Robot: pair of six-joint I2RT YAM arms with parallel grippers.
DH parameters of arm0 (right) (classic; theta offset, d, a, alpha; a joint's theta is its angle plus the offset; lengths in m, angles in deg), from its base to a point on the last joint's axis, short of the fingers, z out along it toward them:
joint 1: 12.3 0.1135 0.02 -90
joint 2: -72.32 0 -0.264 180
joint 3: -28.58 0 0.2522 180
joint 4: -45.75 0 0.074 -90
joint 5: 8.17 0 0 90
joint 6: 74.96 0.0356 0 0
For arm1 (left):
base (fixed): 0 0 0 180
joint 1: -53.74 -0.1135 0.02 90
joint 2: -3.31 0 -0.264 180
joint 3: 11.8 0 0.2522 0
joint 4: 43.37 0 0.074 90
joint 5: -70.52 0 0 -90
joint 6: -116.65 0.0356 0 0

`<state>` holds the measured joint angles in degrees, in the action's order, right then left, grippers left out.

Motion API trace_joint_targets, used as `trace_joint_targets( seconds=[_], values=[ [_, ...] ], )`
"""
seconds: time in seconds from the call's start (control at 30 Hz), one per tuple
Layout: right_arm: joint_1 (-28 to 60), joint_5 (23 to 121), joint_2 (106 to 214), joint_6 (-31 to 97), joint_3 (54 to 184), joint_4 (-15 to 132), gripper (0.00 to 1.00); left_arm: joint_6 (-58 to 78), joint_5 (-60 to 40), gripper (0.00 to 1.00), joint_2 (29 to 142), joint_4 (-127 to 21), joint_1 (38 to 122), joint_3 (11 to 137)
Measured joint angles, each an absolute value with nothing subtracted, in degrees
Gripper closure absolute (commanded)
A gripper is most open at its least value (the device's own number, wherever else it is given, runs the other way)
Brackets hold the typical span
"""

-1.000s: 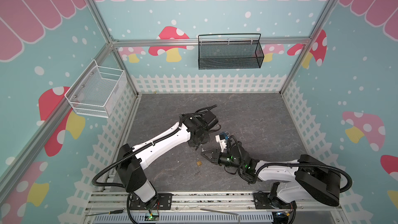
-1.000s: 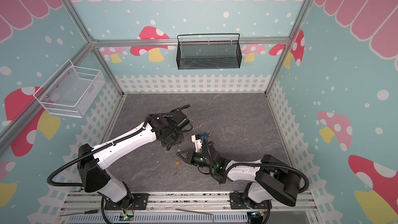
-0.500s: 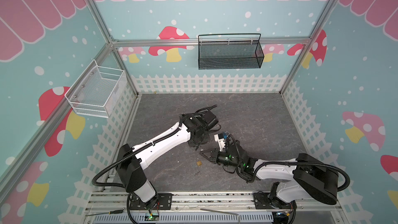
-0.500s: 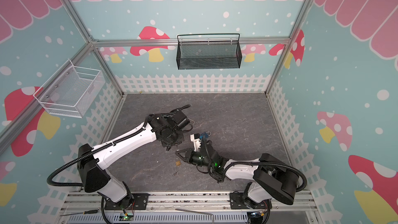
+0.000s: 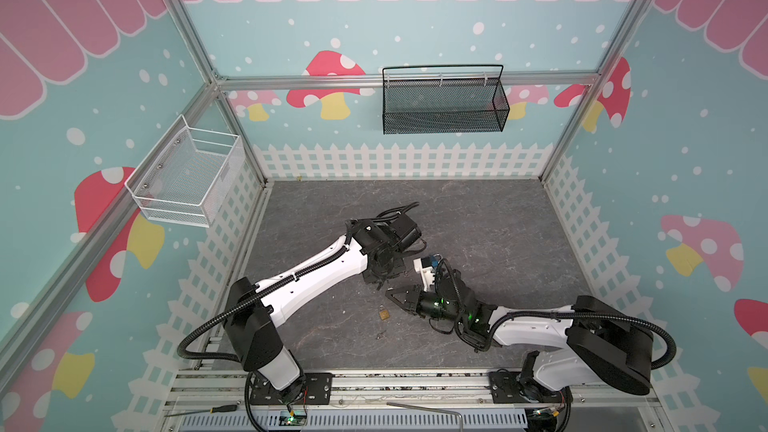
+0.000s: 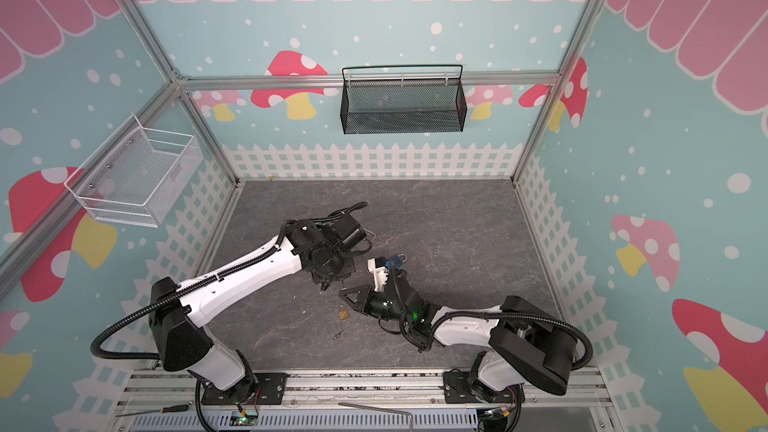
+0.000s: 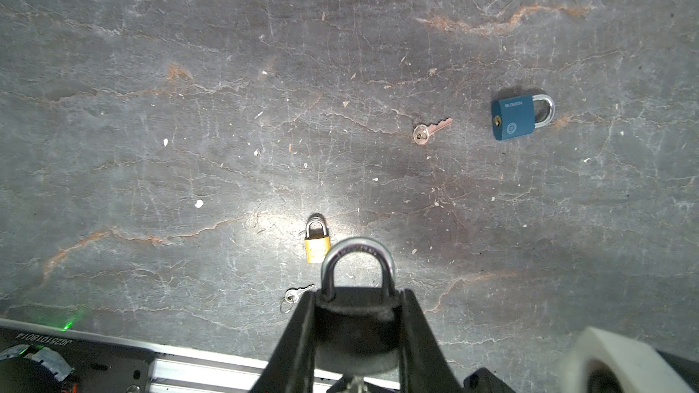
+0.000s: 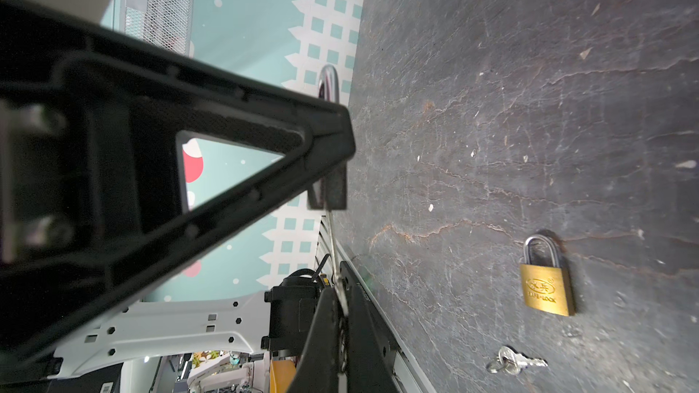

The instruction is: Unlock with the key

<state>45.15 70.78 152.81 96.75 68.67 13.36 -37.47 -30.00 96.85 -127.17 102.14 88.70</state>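
- The left claw [image 7: 359,296] grasps the black padlock [image 7: 355,323], shackle pointing away from it; it should brace against the twist.
- The right claw [image 8: 340,296] is clenched on the key [image 8: 332,243], its blade meeting the padlock's base; I judge a straight, gentle turn best.
- The right wrist view shows that blade; the left wrist view instead shows 1 blue padlock [image 7: 513,119] beyond its claw.

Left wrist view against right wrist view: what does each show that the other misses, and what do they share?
Only the left wrist view: the blue padlock and the copper key on the floor. Only the right wrist view: the right gripper, fingers shut on the silver key, its blade reaching the black padlock underside. Both: the black padlock in the left gripper, the gold padlock and the small ringed key.
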Motion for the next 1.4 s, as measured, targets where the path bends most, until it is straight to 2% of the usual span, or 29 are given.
trace_joint_targets(
  seconds=[0.47,1.2,1.4],
  values=[
    [45.3,73.1,152.3,96.5,69.5,16.2,1.00,-37.6,-30.3,1.00,96.7,-126.6,102.6,88.6],
    [45.6,77.0,145.4,86.7,73.0,33.4,1.00,-39.1,-31.7,1.00,96.7,-124.3,105.6,87.8],
    [45.9,78.5,144.4,86.1,72.4,33.6,1.00,-41.6,-31.7,1.00,95.6,-122.9,105.9,86.4]
  ],
)
